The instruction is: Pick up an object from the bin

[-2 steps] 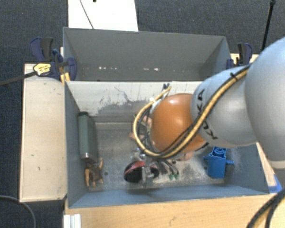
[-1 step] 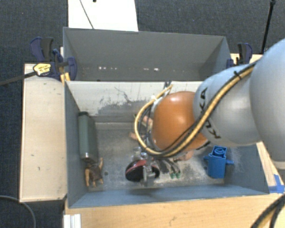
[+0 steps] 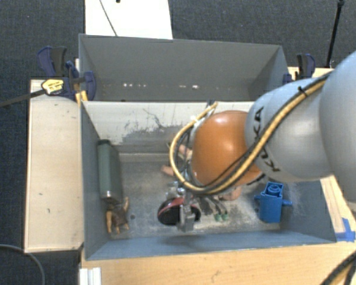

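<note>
A small black rounded thing with a red streak lies on the grey metal bin's scuffed floor, by the middle of the front wall. A blue plastic block sits to its right, and a grey-green cylinder lies along the left wall. The arm reaches down from the right, with the pincer just beside the black rounded thing. Whether the pincer is open or closed cannot be told.

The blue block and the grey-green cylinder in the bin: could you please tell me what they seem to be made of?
The blue block, near the bin's right wall, looks like moulded plastic: even colour, matte, squared edges. The grey-green cylinder, along the left wall, shows a dull sheen and a paler band at its near end; painted metal or plastic, I cannot tell which.
</note>
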`<state>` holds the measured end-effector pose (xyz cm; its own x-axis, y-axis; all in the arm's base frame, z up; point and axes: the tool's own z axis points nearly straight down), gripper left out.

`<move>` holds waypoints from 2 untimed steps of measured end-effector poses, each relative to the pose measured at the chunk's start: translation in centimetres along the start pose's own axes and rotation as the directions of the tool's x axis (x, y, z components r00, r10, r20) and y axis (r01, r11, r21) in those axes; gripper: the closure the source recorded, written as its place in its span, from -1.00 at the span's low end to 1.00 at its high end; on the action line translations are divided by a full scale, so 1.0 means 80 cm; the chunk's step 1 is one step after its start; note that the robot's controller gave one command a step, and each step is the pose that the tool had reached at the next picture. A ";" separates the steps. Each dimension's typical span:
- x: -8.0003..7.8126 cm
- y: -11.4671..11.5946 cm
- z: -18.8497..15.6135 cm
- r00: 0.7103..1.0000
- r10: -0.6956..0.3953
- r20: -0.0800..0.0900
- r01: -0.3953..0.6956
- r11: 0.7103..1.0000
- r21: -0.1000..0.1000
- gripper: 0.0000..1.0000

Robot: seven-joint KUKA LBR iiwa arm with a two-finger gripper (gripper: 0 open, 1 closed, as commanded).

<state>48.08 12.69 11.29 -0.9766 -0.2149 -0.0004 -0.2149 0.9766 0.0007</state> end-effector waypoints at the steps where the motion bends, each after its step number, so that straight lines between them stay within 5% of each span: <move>1: -0.001 0.000 -0.011 1.000 0.001 0.002 -0.001 1.000 0.000 1.00; 2: 0.001 0.000 -0.023 1.000 0.003 -0.003 -0.003 1.000 0.001 1.00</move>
<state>48.04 12.67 13.11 -0.9772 -0.2122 0.0023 -0.2122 0.9772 0.0002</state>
